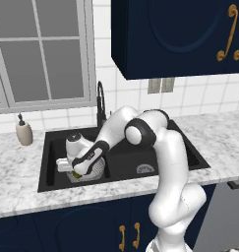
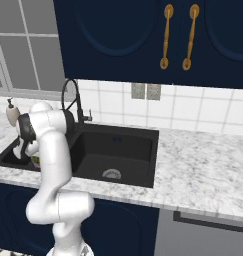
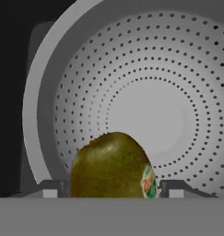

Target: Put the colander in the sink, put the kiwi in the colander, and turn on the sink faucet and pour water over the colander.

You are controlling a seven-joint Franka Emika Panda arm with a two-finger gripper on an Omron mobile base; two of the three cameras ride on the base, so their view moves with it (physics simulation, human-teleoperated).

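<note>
Your hand (image 3: 112, 193) is closed on the kiwi (image 3: 112, 168), low over the colander (image 3: 150, 83) in the sink's (image 1: 126, 160) left basin, so release drops it inside.

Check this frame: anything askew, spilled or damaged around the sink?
Nothing stands out. The colander sits upright in the sink's left basin, with the kiwi held between the jaws just above it. No water is running.
</note>
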